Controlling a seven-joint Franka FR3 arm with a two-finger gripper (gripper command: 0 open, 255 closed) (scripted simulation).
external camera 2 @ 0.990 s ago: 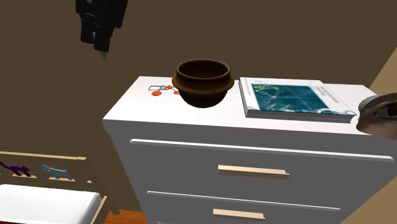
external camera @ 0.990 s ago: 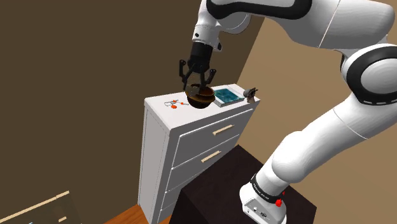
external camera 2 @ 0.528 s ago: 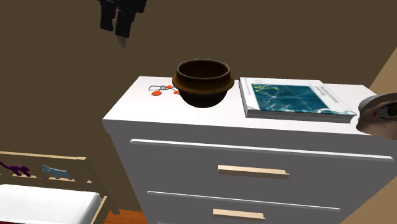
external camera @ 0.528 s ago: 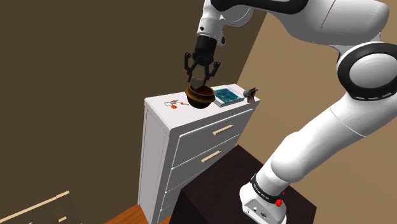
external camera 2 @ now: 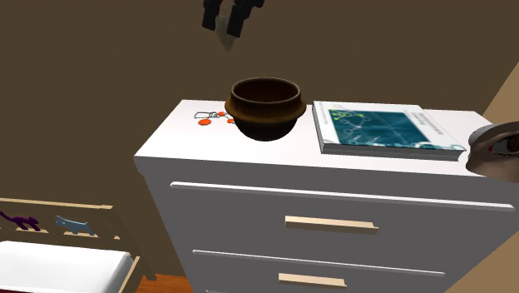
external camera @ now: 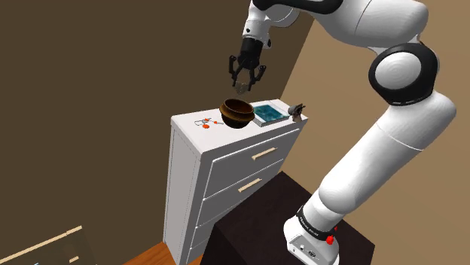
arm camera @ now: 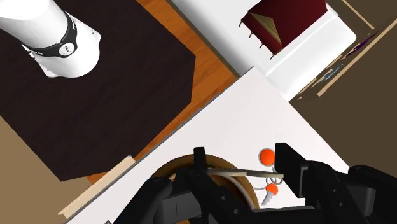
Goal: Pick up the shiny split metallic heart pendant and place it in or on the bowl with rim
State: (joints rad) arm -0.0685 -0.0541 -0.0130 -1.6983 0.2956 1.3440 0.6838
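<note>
A dark brown bowl with a rim stands on the white dresser top. My gripper hangs well above the bowl, a little toward the second exterior view's left of it. It is shut on a thin grey metallic pendant, which the wrist view shows edge-on as a flat strip clasped between the two black fingers. Under the fingers in that view lie the bowl's rim and the dresser top.
A teal book lies beside the bowl. A trinket with orange beads sits on the bowl's other side. A dark rounded object stands at the dresser's far end. The dark stand is below.
The gripper has risen and travelled toward the right of both exterior views, carrying the pendant from beside the dresser to a spot above the bowl. The bowl, book and beads have not moved.
</note>
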